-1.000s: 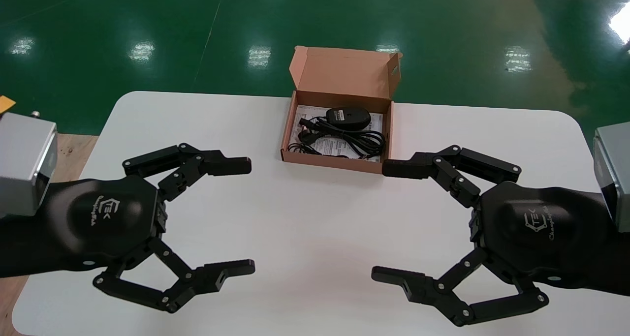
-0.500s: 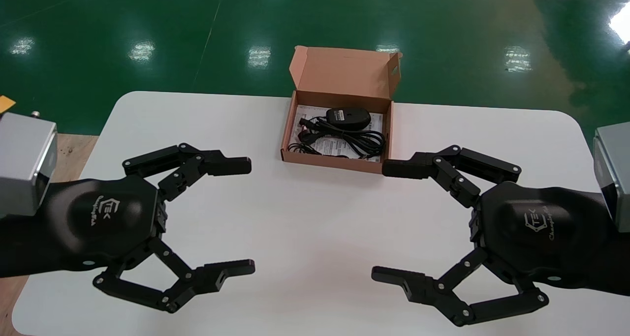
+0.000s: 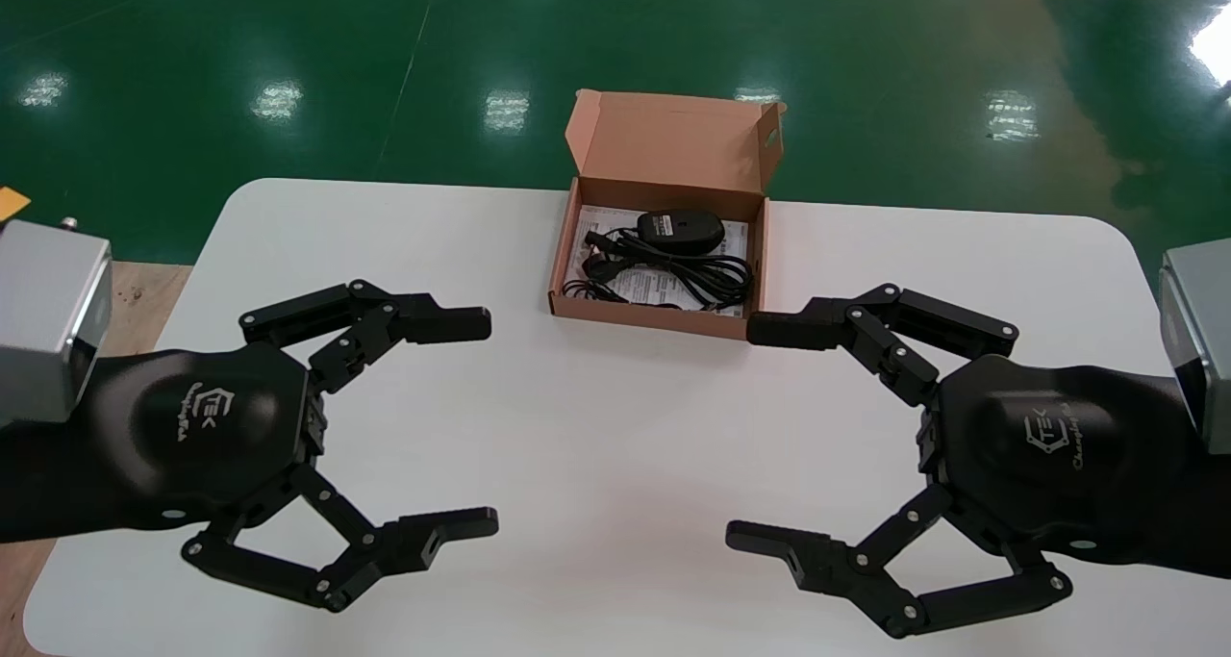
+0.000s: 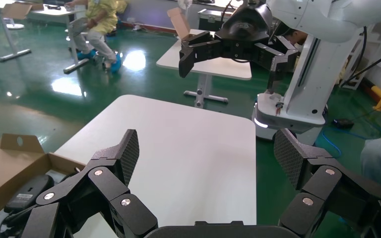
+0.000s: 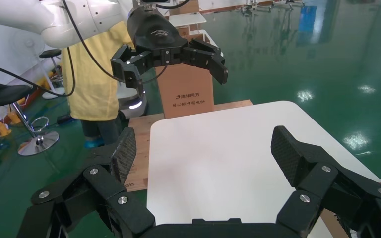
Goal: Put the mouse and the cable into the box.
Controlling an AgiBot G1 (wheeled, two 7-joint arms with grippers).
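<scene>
Left hand (image 3: 489,421) well above the near left part of the desk (image 3: 615,397), spread wide, gripping nothing. Points inward, toward the middle of the desk. Right hand (image 3: 741,433) over the near right part, mirrored: spread just as wide, likewise empty, pointing inward. Face each other across a bare strip of desk, well apart. Far fingertip (image 3: 769,330) of the right hand lines up in the head view with the box's near right corner; cannot tell whether touching.

Box (image 3: 660,315), brown cardboard, at the far edge of the desk, about the middle, between the two hands and beyond them. Lid (image 3: 673,142) open, standing up at the back. Holds the mouse (image 3: 680,227), black, lying close to the back wall on a white printed sheet (image 3: 601,229). Holds the cable (image 3: 673,272) too, black, in loose coils nearer the front wall, running up to the mouse.

From the left wrist: box and mouse just beside one finger, right hand farther off above the desk, open. Glossy green floor (image 3: 288,41) all around the desk.
</scene>
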